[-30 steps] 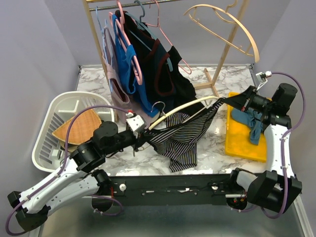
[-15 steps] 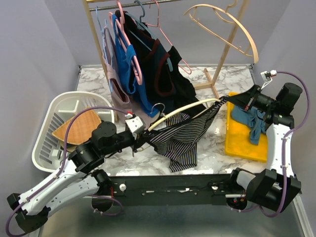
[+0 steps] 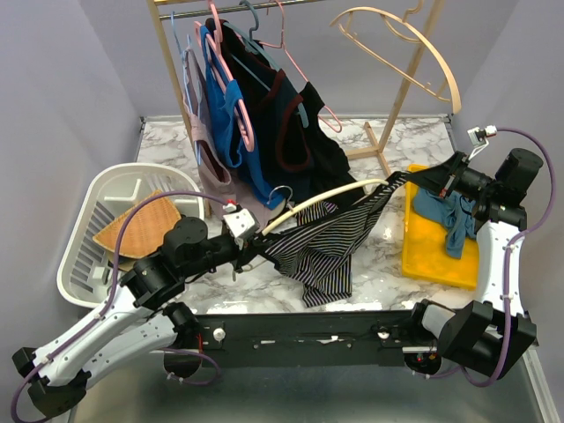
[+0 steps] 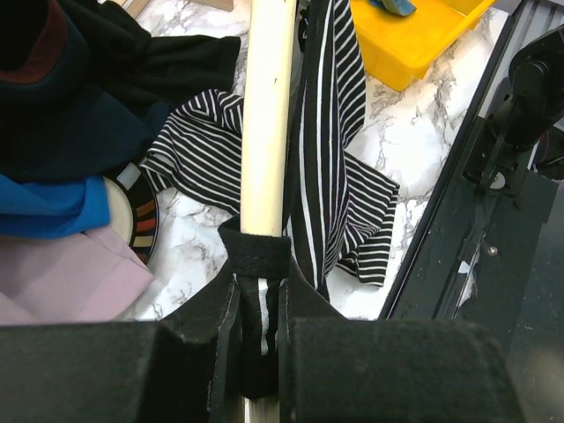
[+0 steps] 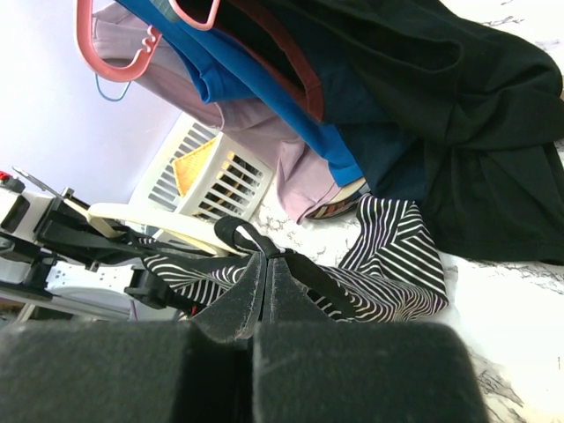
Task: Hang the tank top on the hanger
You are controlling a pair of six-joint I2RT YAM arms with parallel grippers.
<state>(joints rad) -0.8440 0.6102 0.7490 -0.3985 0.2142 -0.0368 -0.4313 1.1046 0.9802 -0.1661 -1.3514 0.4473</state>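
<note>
My left gripper [image 3: 249, 248] is shut on the left end of the cream wooden hanger [image 3: 326, 196], which arcs up to the right above the table. In the left wrist view the hanger [image 4: 269, 115] runs between my jaws, with a black strap [image 4: 256, 256] looped over it. The striped tank top [image 3: 328, 251] hangs below the hanger, its lower part lying on the table. My right gripper [image 3: 412, 175] is shut on the other black strap [image 5: 264, 247] and holds it taut by the hanger's right tip. The tank top [image 5: 397, 264] also shows in the right wrist view.
A clothes rack [image 3: 407, 84] at the back carries blue and black garments [image 3: 291, 123], pink hangers and a second cream hanger [image 3: 414, 53]. A white basket [image 3: 84, 256] stands at the left. A yellow tray [image 3: 432, 256] with a teal cloth [image 3: 449, 220] lies at the right.
My right gripper has moved slightly right and back, drawing the strap tighter past the hanger's right tip. The left arm has hardly moved.
</note>
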